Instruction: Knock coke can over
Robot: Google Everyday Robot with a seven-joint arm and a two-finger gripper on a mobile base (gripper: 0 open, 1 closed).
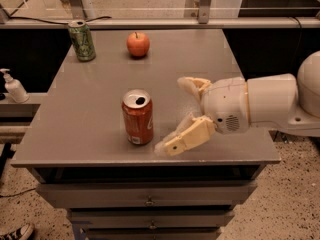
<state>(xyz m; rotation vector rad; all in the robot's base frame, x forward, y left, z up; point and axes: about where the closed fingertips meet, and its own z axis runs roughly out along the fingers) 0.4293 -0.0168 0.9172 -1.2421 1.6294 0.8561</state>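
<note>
The coke can (pixel 137 117) stands upright near the front of the grey table (pixel 100 89), red-orange with a silver top and an open pull-tab hole. My gripper (pixel 173 115) reaches in from the right, just right of the can, low over the table. Its two cream fingers are spread wide apart: one fingertip (pixel 167 147) lies close to the can's base, the other (pixel 187 82) is farther back. The gripper is open and empty. A small gap shows between the near finger and the can.
A green can (pixel 82 40) stands at the table's back left. A round red-orange apple (pixel 138 44) sits at the back middle. A soap dispenser bottle (pixel 14 86) is on a ledge to the left. Drawers (pixel 150 201) lie under the tabletop.
</note>
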